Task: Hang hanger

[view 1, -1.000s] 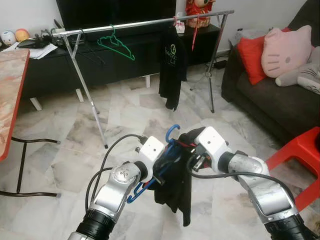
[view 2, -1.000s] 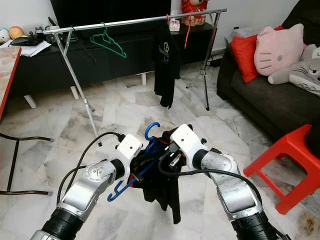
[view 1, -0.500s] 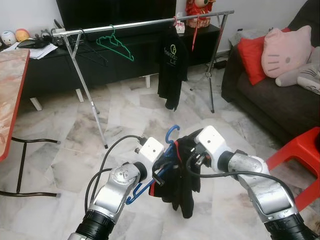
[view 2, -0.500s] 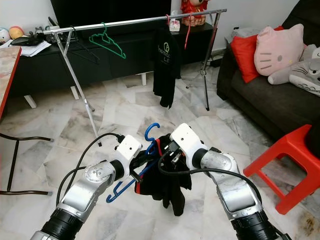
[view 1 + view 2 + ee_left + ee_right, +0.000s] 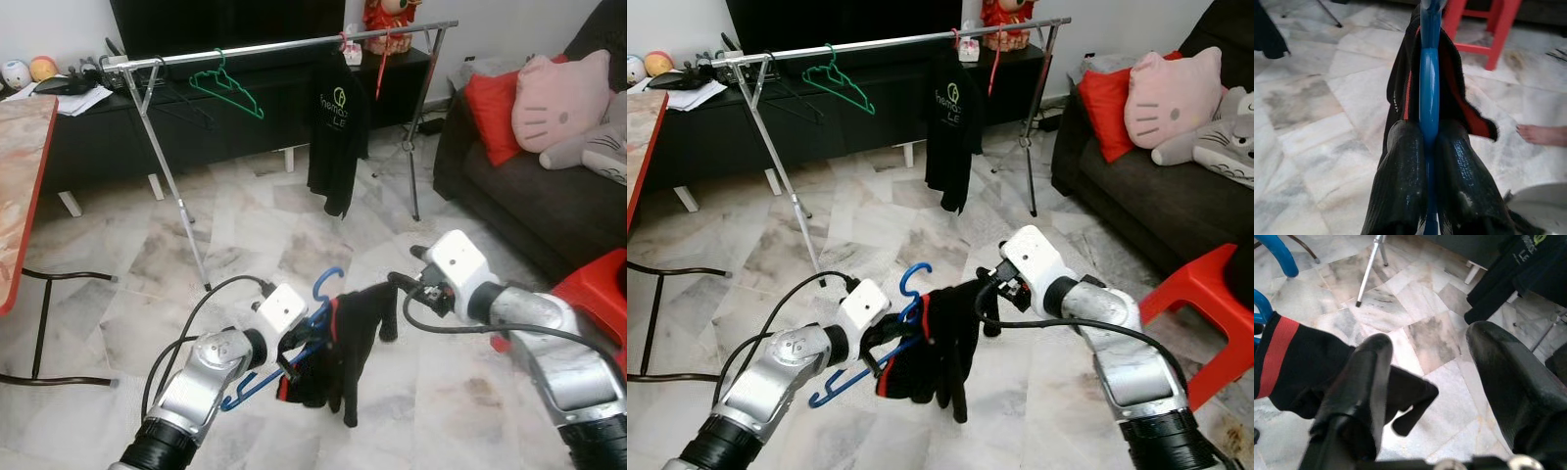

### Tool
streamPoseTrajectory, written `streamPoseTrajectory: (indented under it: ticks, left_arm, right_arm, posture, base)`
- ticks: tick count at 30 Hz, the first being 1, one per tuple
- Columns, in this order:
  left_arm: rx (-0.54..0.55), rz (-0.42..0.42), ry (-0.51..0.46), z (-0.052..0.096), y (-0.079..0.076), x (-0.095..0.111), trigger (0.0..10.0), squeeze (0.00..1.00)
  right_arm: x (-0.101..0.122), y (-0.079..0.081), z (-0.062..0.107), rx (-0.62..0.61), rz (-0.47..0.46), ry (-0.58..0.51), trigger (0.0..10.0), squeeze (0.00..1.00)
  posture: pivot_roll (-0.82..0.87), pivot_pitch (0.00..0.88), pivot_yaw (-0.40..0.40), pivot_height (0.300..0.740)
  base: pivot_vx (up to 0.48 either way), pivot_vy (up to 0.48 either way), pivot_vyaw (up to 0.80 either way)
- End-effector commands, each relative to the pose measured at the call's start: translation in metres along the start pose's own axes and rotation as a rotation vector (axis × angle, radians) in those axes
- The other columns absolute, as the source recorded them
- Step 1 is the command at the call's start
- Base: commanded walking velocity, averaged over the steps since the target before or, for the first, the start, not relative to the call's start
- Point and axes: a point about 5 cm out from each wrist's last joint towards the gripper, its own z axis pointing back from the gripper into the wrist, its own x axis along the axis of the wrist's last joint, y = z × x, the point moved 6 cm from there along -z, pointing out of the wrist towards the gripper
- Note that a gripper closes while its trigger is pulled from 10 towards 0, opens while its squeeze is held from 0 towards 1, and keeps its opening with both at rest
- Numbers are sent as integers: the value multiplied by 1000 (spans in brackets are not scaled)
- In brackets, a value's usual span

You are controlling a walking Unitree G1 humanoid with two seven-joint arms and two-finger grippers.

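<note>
Right now my left gripper (image 5: pixel 1428 142) is clamped on the blue hanger (image 5: pixel 324 294), which carries a black garment (image 5: pixel 345 338) with a red band, low above the marble floor (image 5: pixel 245 235). My right gripper (image 5: pixel 1425 367) stands wide apart just beside the garment's edge, gripping nothing. Well ahead, the clothes rail (image 5: pixel 284 44) holds a green hanger (image 5: pixel 228 86) and a black shirt (image 5: pixel 335 137)

Blue hanger (image 5: pixel 324 294), black garment (image 5: pixel 345 338) draped over it, above floor.
</note>
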Motion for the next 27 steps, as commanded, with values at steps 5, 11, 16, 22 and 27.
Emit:
streamPoseTrajectory:
  ticks: [5,11,16,22,27]
  left_arm:
    - [-112,-77,-81,6,-9,23,10000,0]
    - [-255,-110,-73,10,-22,29,10000,0]
    - [-359,-130,-49,14,-35,27,10000,0]
    - [-434,-140,-49,18,-44,28,10000,0]
    - [-462,-149,-47,21,-46,30,10000,0]
  right_arm:
    - [-8,8,11,165,42,-8,10000,0]
    - [-16,30,19,380,32,5,10000,1000]
    - [-17,39,25,492,40,-3,10000,1000]
    - [-28,43,27,551,66,39,10000,827]
    - [-38,44,28,596,84,92,10000,0]
  posture:
    - [-112,0,-56,740]
    - [-122,0,-55,740]
    - [-122,3,-52,740]
    - [-118,8,-53,740]
    - [-118,8,-52,740]
  base:
    - [0,0,0]
    - [0,0,0]
    - [0,0,0]
    - [0,0,0]
    - [0,0,0]
